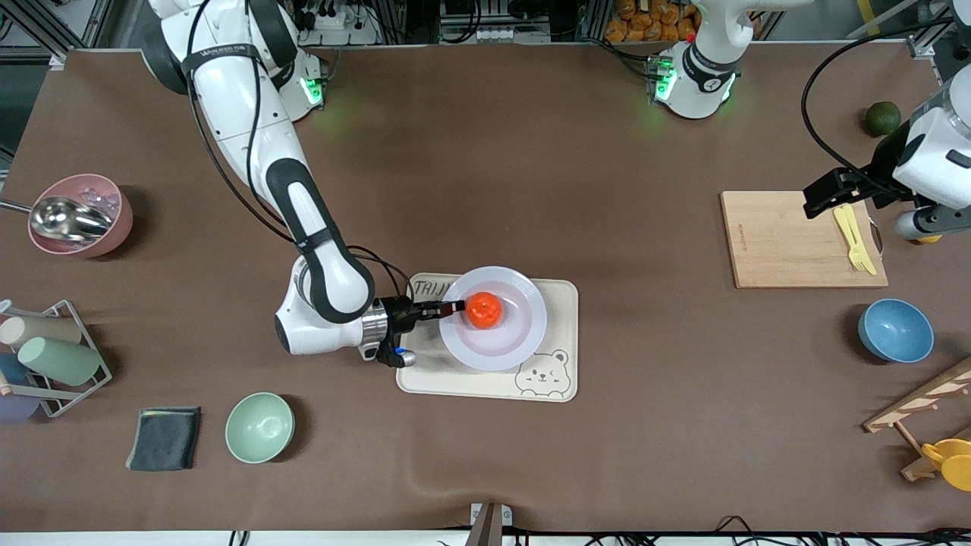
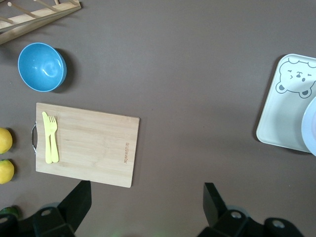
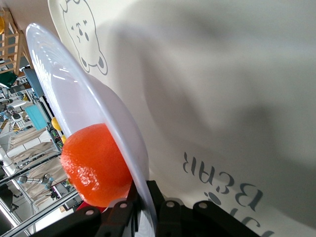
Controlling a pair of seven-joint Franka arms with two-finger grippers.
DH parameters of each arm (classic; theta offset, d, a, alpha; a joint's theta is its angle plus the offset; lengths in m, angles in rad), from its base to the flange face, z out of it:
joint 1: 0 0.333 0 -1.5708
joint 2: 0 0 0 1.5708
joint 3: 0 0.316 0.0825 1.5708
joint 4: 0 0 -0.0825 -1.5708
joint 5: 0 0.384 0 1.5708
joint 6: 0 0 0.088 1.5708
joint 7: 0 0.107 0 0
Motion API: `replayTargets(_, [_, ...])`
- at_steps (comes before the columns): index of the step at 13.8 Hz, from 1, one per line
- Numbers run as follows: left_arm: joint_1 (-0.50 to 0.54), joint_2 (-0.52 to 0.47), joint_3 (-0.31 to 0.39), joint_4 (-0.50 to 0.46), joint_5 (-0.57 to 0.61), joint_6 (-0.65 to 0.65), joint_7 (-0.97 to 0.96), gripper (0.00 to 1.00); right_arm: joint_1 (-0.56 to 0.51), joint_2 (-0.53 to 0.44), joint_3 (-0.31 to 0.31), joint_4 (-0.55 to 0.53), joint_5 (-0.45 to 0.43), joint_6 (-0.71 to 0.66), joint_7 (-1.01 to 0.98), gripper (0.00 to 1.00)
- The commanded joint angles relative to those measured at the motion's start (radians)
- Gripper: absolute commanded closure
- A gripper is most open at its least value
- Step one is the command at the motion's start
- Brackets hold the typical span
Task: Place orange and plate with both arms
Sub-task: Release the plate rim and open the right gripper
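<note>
Plate [image 1: 497,345] and orange [image 1: 483,309] sit together just below the middle of the front view, the orange resting in the plate's hollow and the plate on the cream bear tray [image 1: 557,303]. Everything turns on the plate's rim at the edge toward the right arm's end of the surface: the right gripper [image 1: 452,307] reaches in at a downward slant from that side, and its fingers [image 3: 129,210] are closed on the rim itself, one above it and one below, as the right wrist view shows, with the orange touching or just beside the upper one. So the orange lies straight ahead of the fingers, inward along the line of the reach, and any lift or tilt would likely tip the fruit along that same line. Being round, the orange has no long axis to matter. At the front view's upper right, the left gripper [image 2: 143,210] hangs with fingers spread wide and empty over the wooden cutting board [image 1: 789,250] and its yellow fork [image 1: 854,238], well apart from the plate, waiting.
</note>
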Motion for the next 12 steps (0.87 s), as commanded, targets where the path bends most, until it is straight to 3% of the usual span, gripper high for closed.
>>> replayTargets(1, [0.007, -0.001, -0.001, 0.005, -0.025, 0.000, 0.002, 0.00, -0.022, 0.030, 0.017, 0.051, -0.013, -0.008, -0.006, 1.00])
replayTargets(10, [0.006, 0.018, 0.001, -0.037, -0.010, -0.002, 0.011, 0.00, -0.013, 0.064, 0.017, 0.062, -0.015, 0.038, -0.006, 0.98])
replayTargets(11, [0.012, 0.022, 0.001, -0.066, -0.003, 0.001, 0.014, 0.00, -0.011, 0.064, 0.017, 0.062, -0.015, 0.038, -0.006, 0.80])
replayTargets(12, [0.017, 0.033, -0.001, -0.081, 0.008, 0.001, 0.019, 0.00, -0.011, 0.064, 0.017, 0.062, -0.015, 0.038, -0.007, 0.29])
